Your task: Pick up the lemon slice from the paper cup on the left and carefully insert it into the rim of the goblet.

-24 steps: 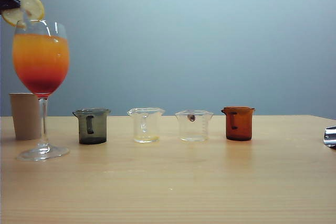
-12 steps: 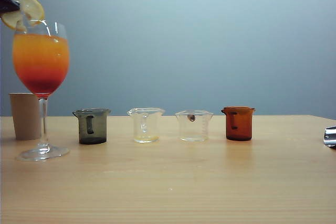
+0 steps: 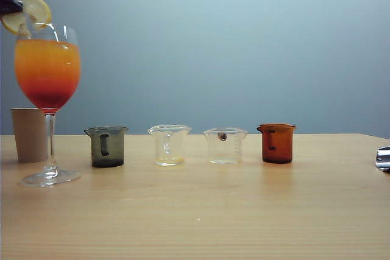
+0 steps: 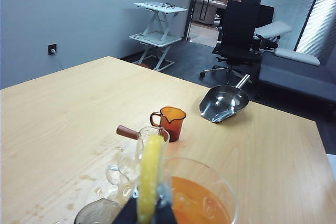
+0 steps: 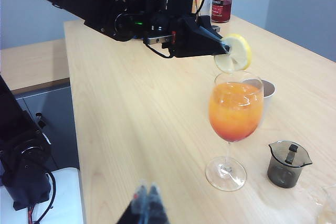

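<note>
Exterior view: thin round yellow lemon slice (image 3: 27, 9) clamped in left hand (image 3: 18, 5), just above rim of tall clear stemmed goblet (image 3: 47, 65).

Left wrist view: slice edge-on over goblet's orange drink.

Right wrist view: right hand (image 5: 145, 199) pressed together, empty, well apart from goblet.

Slice likely soft, slippery; grip at rind.

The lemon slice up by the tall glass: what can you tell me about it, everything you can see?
The lemon slice is a thin round disc with pale yellow flesh and a brighter yellow rind, smaller than the bowl of the goblet. It stands on edge, pinched at one side by the left hand, which is shut on it. It sits right at the goblet's rim, above the orange drink; whether it already touches the glass cannot be told. Seen edge-on from the left wrist, it looks like a narrow yellow strip.
</note>
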Motion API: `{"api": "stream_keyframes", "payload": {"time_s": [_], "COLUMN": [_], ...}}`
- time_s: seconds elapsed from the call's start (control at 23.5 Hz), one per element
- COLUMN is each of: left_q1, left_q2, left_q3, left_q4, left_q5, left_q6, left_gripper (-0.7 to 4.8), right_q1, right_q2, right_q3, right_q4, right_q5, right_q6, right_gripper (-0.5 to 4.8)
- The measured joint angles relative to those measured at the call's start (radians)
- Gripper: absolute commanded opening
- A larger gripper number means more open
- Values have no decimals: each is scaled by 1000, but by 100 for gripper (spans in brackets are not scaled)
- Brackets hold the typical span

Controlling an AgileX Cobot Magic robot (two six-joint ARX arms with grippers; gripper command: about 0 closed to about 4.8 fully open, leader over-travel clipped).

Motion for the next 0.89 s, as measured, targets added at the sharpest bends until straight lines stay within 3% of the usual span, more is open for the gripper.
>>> {"api": "stream_keyframes", "payload": {"time_s": [0.89], "left_q1": [-20], "left_q2": [30], "left_q3": [0], "left_q4": [-6], "left_q5": [-14], "left_q6": [4], "left_gripper": [-6], "right_q1": [0], "right_q2": [0], "right_q3": [0], "right_q4": [0], "right_q5": [0], "right_q6": [0], "right_gripper": [-5]}}
